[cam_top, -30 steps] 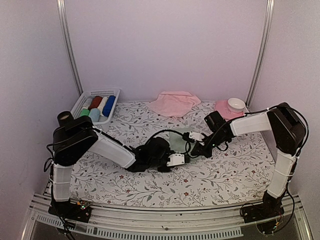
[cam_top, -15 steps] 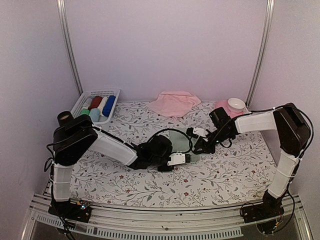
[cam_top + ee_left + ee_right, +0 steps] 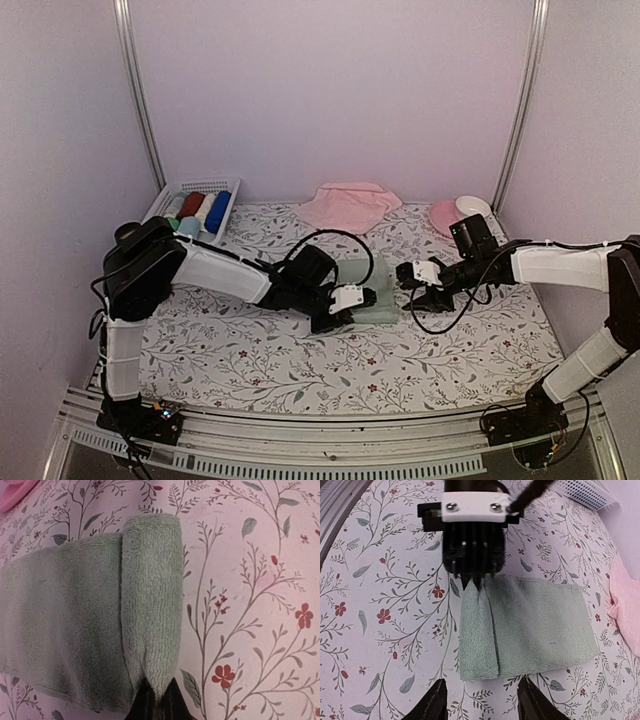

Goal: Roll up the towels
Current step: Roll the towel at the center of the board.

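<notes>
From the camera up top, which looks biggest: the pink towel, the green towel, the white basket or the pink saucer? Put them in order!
1. The pink towel and the white basket look about alike, too close to rank.
2. The green towel, folded small.
3. The pink saucer, partly hidden.

No legible text or labels.

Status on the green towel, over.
Left gripper shut on folded edge of green towel. Right gripper open, clear of it. Pink towel unrolled, far back.
</notes>
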